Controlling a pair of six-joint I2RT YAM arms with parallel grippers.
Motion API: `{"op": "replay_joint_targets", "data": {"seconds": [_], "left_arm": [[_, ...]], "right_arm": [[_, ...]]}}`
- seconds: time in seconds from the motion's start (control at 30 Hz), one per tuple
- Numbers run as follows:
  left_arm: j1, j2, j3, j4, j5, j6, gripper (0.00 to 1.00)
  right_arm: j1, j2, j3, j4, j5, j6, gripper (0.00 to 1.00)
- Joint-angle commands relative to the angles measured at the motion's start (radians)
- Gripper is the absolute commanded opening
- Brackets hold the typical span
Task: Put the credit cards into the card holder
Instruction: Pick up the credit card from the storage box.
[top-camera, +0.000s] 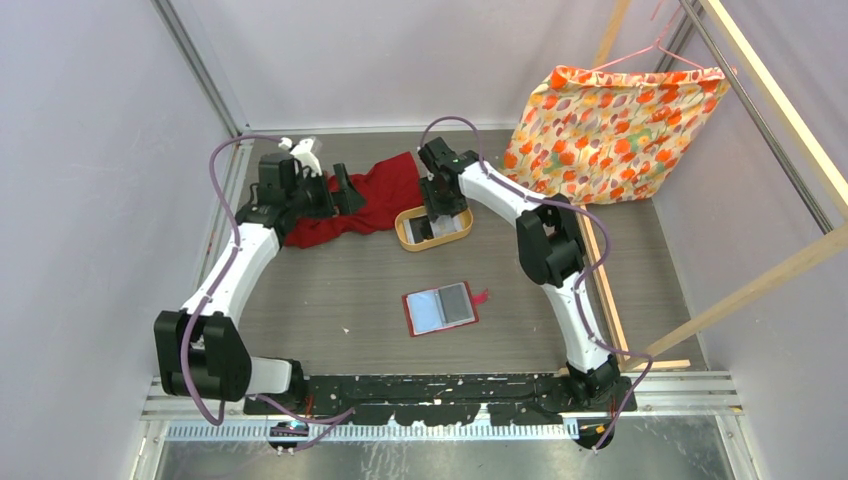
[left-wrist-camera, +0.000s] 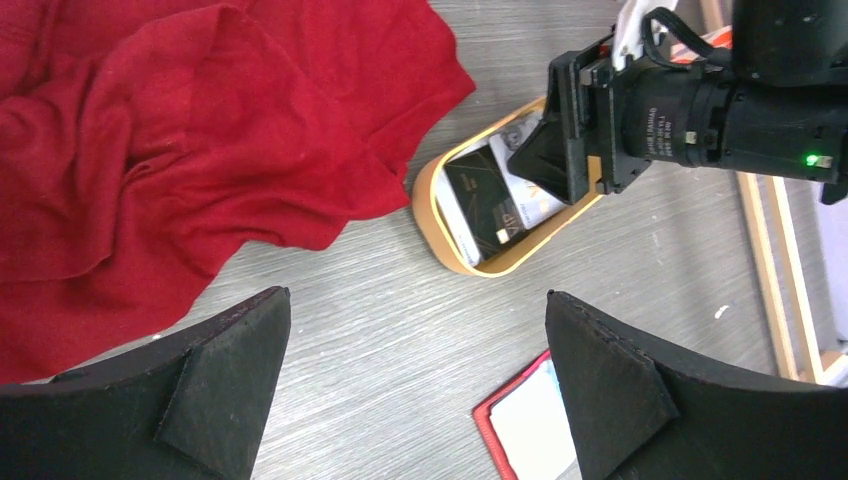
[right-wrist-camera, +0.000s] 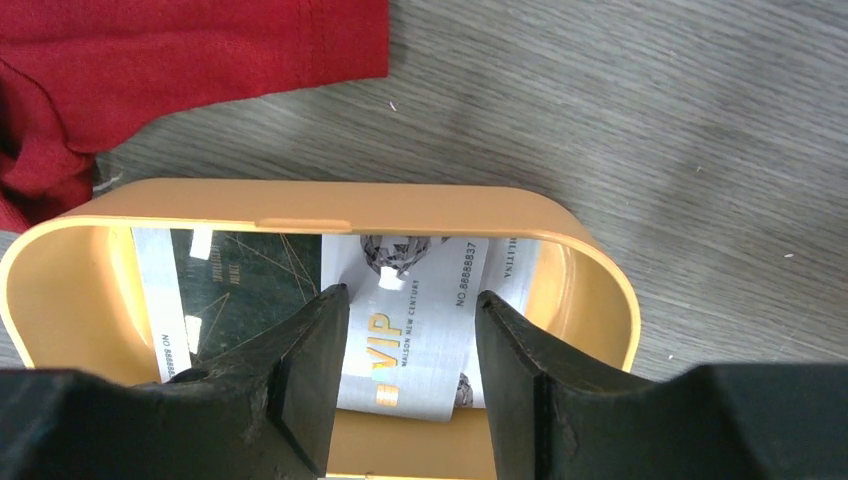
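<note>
Right end effector (right-wrist-camera: 412, 305) dips into the tan tray (right-wrist-camera: 300, 207) with jaws partly open astride a white one of the credit cards (right-wrist-camera: 425, 335), seemingly to pinch its edges, though no firm hold shows. The left end effector (left-wrist-camera: 415, 300) hangs wide open and empty beside the red cloth (left-wrist-camera: 200, 130). Only the overhead view shows the whole card holder (top-camera: 440, 308), lying open on the table (top-camera: 330, 290) well apart from the tray, while only the right wrist view shows the jaws flanking the card.
</note>
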Motion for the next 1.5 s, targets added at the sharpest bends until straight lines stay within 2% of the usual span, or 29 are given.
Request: {"op": "replay_joint_targets", "data": {"seconds": [0.0,0.27,0.53,0.7,0.8,1.03,1.2,1.37,1.47], "left_arm": [[0.001,0.023,0.005,0.095,0.112,-0.045,1.00],[0.002,0.093,-0.020,0.222,0.282,-0.168,0.98],[-0.013,0.250,-0.027,0.401,0.452,-0.446,0.86],[-0.014,0.266,-0.010,0.362,0.460,-0.427,0.85],[-0.014,0.257,0.001,0.319,0.443,-0.391,0.85],[-0.013,0.268,0.007,0.318,0.449,-0.383,0.85],[-0.013,0.268,0.013,0.274,0.447,-0.365,0.85],[-0.013,0.272,0.018,0.268,0.451,-0.361,0.85],[-0.013,0.276,0.020,0.269,0.457,-0.362,0.85]], "right_arm": [[-0.005,-0.096,-0.014,-0.004,-0.030,-0.019,0.54],[-0.030,-0.109,-0.034,0.006,-0.139,0.014,0.46],[-0.063,-0.082,-0.024,-0.005,-0.174,0.012,0.67],[-0.048,-0.048,-0.019,-0.013,-0.176,-0.005,0.79],[-0.042,-0.033,-0.018,-0.014,-0.172,-0.007,0.81],[-0.012,0.000,-0.016,-0.017,-0.069,-0.014,0.80],[-0.006,0.011,-0.026,-0.017,-0.035,-0.021,0.73],[-0.006,-0.044,-0.056,0.008,-0.020,-0.047,0.69],[-0.006,-0.072,-0.067,0.016,-0.025,-0.059,0.59]]}}
